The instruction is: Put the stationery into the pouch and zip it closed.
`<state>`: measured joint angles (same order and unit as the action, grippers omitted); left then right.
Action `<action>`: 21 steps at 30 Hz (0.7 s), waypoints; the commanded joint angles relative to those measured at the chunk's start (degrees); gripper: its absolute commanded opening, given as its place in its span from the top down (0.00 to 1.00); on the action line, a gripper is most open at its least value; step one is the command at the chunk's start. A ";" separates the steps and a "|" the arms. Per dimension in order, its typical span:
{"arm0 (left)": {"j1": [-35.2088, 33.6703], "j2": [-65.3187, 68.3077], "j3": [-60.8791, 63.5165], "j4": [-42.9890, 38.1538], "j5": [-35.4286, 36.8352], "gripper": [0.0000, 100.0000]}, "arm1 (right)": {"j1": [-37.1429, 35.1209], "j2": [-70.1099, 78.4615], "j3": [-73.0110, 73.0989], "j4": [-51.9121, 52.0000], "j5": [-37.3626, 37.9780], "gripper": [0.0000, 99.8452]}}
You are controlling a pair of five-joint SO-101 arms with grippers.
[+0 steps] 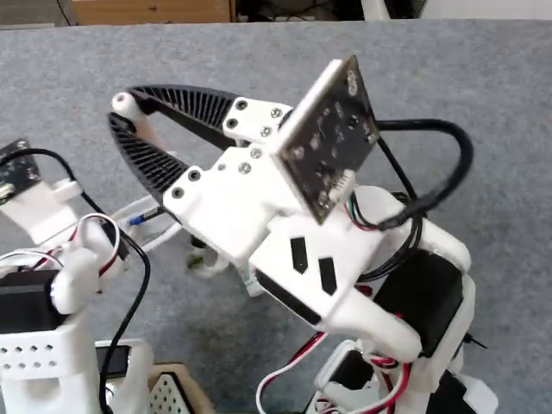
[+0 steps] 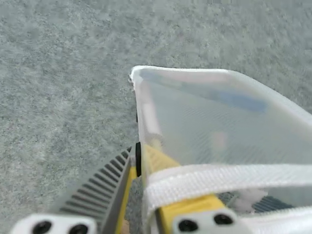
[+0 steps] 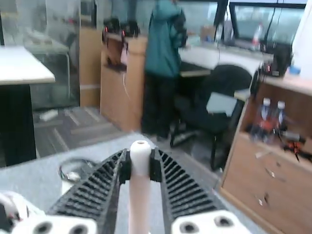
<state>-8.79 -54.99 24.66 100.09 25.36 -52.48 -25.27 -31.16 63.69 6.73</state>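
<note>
- Grey table [image 1: 483,86]: work surface.
- Clear pouch [image 2: 209,126]: on the table, one edge pinched, likely to steady it for loading.
- Right gripper [image 3: 140,168]: raised, clamped on the pen, seemingly for carrying.
- Left gripper [image 2: 138,157]: narrow, gripping the pouch edge.
- White pen [image 3: 140,146]: between the right jaws.

Arms: white printed shells [image 1: 233,216] w/ black screws. Right gripper [image 1: 122,108]: black ribbed fingers [image 1: 190,103]. Dark camera board [image 1: 332,138] on wrist, thick black cable [image 1: 453,151]; red/white/black wires [image 1: 285,369] below. Left gripper [image 2: 138,152]: grey ribbed finger, yellow-faced one.
</note>
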 commanded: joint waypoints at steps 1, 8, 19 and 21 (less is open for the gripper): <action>3.56 0.62 -0.57 0.44 0.35 0.97 | -0.79 0.48 -1.98 -4.48 0.53 0.99; 4.97 0.62 -0.57 0.18 0.35 0.97 | -2.02 6.20 -1.89 -6.77 2.02 0.99; 5.05 2.99 -1.98 -1.05 0.35 0.97 | -3.08 4.62 1.71 -2.11 1.67 0.99; 5.23 2.99 -1.89 -1.14 0.35 0.97 | -3.08 3.56 2.86 -2.02 1.67 0.99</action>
<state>-4.84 -53.14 23.87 100.00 25.27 -55.12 -19.38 -28.79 61.49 8.40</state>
